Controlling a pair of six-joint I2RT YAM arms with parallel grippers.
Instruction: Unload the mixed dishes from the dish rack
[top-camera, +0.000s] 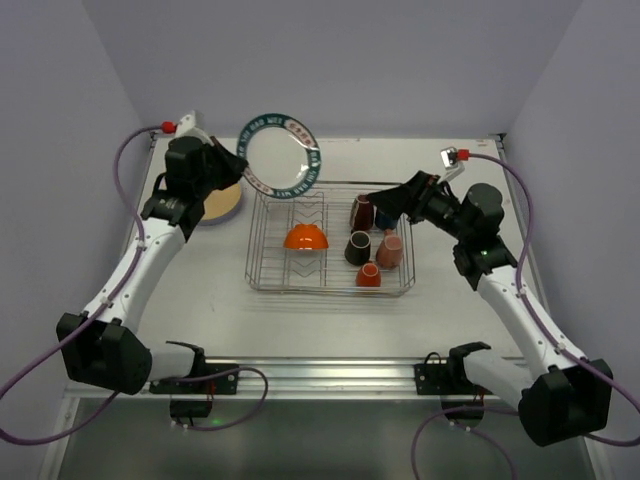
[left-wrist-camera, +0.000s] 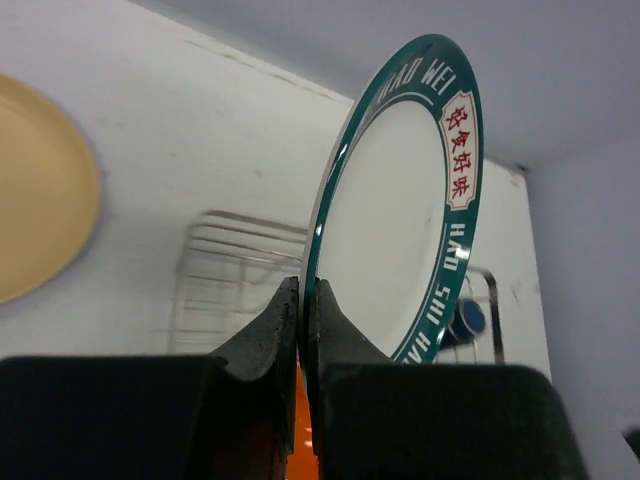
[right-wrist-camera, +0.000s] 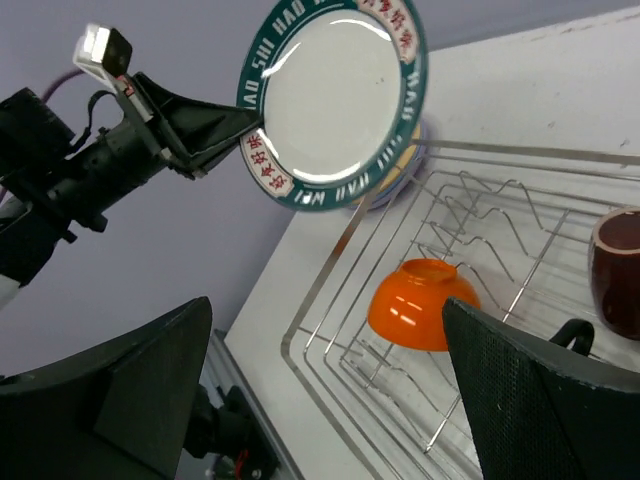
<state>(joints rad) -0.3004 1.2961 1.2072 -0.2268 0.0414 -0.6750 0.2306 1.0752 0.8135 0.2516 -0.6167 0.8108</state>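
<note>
Left pincer (top-camera: 232, 165) clamped tight on the rim of the dark-rimmed white plate (top-camera: 280, 155). The plate is held on edge in the air, over the far-left corner of the dish rack (top-camera: 330, 290). Right pincer (top-camera: 383, 203) wide open and empty, hovering at the rack's far-right side, just beside the maroon mug (top-camera: 361, 212). In the rack: orange bowl (top-camera: 306, 238) upside down mid-left; black mug (top-camera: 357, 248), pink mug (top-camera: 390, 249) and orange mug (top-camera: 368, 276) clustered right. Yellow-orange plate (top-camera: 222, 203) flat on the desk (top-camera: 200, 300), left of the rack.
</note>
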